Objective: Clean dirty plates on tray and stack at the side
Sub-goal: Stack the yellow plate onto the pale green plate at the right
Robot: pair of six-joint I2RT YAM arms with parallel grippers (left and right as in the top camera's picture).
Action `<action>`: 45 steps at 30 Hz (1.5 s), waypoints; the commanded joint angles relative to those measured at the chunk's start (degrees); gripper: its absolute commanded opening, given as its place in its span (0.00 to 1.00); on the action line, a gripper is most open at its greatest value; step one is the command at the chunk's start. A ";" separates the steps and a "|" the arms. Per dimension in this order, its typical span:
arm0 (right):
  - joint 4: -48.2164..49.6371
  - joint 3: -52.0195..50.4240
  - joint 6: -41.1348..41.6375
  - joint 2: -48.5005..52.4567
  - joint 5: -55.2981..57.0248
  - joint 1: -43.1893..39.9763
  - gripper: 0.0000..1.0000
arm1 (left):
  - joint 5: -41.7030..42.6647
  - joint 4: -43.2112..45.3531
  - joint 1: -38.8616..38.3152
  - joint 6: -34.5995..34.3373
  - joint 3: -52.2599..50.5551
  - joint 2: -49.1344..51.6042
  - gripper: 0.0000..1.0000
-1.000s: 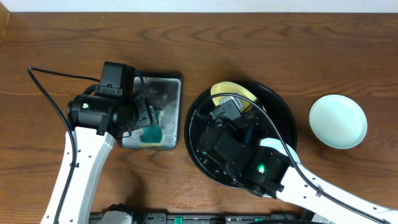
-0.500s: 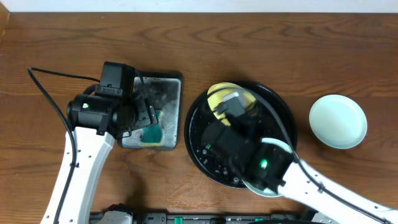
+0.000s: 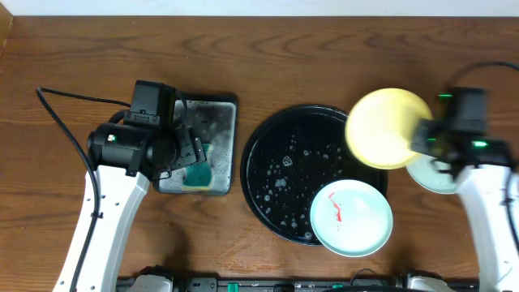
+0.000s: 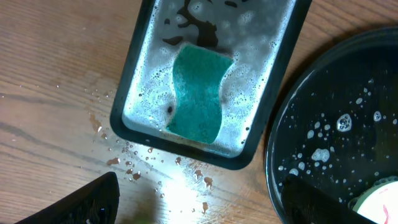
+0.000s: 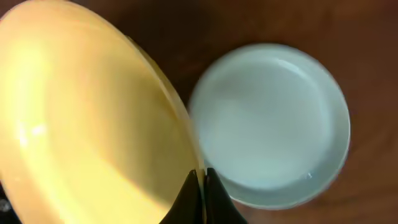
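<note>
R gripper (image 5: 200, 190) is pinching the rim of the pale yellow round plastic plate (image 3: 388, 128), holding it tilted above the table, partly over the clean mint-blue plate (image 5: 270, 124) lying on the wooden table (image 3: 324, 49) beside the big round black tray (image 3: 280, 154). The red-smeared mint-blue plate (image 3: 351, 217) is sitting at that tray's edge, overlapping its rim. L gripper (image 4: 196, 211) is hanging wide open nr the soapy rectangular black tray (image 4: 124, 118) w/ green sponge (image 4: 198, 93).

The wooden desk (image 3: 324, 65) carries a soapy rectangular tray (image 3: 217, 130), the round black tray (image 3: 276, 162) just beside it, and, apparently flat, a mint plate (image 5: 267, 118) farther right.
</note>
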 commanded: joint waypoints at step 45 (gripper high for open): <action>-9.05 -21.79 4.17 -6.27 -17.18 -0.94 0.46 | -0.09 -0.33 0.11 0.37 1.40 0.07 0.83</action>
